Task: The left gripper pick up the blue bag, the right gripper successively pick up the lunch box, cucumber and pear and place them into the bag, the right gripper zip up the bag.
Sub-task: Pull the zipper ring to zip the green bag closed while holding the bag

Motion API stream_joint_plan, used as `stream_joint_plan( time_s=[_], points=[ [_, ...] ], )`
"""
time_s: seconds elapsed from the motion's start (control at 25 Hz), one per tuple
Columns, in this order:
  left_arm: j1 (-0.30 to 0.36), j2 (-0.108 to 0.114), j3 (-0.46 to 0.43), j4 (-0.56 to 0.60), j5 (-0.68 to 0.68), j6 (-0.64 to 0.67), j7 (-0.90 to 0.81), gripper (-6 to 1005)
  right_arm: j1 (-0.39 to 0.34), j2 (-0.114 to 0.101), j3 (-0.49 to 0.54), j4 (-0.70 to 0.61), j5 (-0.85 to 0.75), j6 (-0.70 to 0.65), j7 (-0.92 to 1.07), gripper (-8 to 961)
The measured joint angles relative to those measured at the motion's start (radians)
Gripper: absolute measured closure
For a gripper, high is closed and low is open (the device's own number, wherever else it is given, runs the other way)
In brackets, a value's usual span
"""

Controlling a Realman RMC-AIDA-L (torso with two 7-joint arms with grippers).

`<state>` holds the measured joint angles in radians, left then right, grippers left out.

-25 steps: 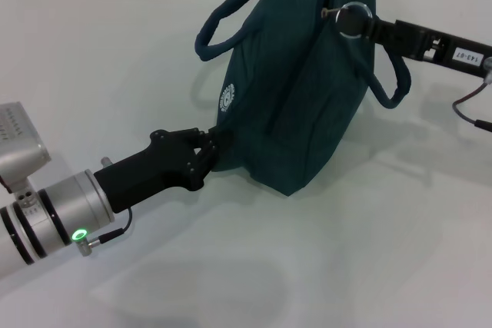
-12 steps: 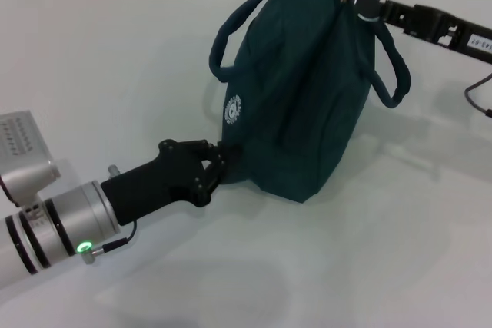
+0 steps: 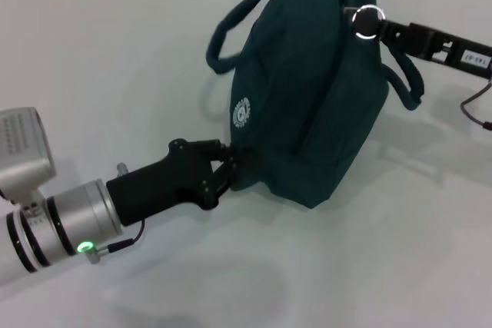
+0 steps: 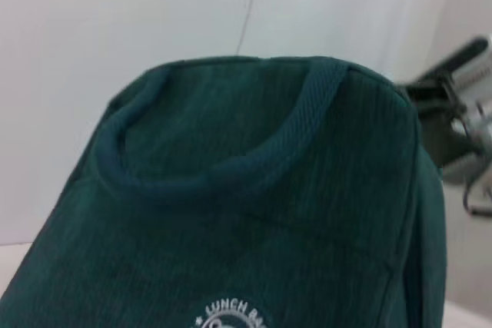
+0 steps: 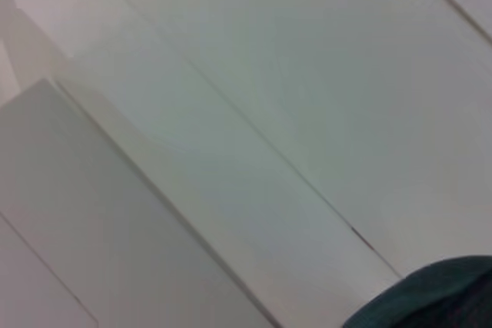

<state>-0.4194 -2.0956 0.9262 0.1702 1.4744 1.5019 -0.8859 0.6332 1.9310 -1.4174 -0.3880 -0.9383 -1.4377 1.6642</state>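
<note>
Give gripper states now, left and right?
Left gripper: shut on the blue bag, at its lower corner.
Right gripper: shut on the ring zip pull.

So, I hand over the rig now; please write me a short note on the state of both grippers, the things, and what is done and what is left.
Left gripper: shut on the lower corner of the bag, near its white logo, holding it propped on the table.
Right gripper: shut on the ring zip pull on top of the bag.
Bag: top looks closed, both handles hang free.
Lunch box, cucumber, pear: not visible in any view, so presumably inside.
Left: confirm the zip is fully shut, then release.
</note>
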Motion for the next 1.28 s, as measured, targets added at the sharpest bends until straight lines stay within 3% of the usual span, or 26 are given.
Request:
stream_joint_plan(
  time_s=[0.28,0.68,0.8,1.28],
  points=[
    [0.002,0.005,0.001,0.066,-0.022,0.051,-0.207,896,-0.004,0.004,-0.003,0.0,-0.013,0.005,-0.037,949],
    [0.001,0.006,0.031,0.244,-0.004,0.061,-0.442,466,-0.007,0.014,-0.008,0.0,-0.014,0.005,-0.085,949],
    [-0.01,0.005,0.037,0.277,-0.003,0.059,-0.48,259,-0.007,0.016,-0.008,0.0,-0.014,0.004,-0.09,949],
    [-0.049,-0.001,0.059,0.281,-0.026,0.011,-0.522,238,-0.012,0.02,-0.002,0.0,-0.014,0.005,-0.111,949]
  ],
)
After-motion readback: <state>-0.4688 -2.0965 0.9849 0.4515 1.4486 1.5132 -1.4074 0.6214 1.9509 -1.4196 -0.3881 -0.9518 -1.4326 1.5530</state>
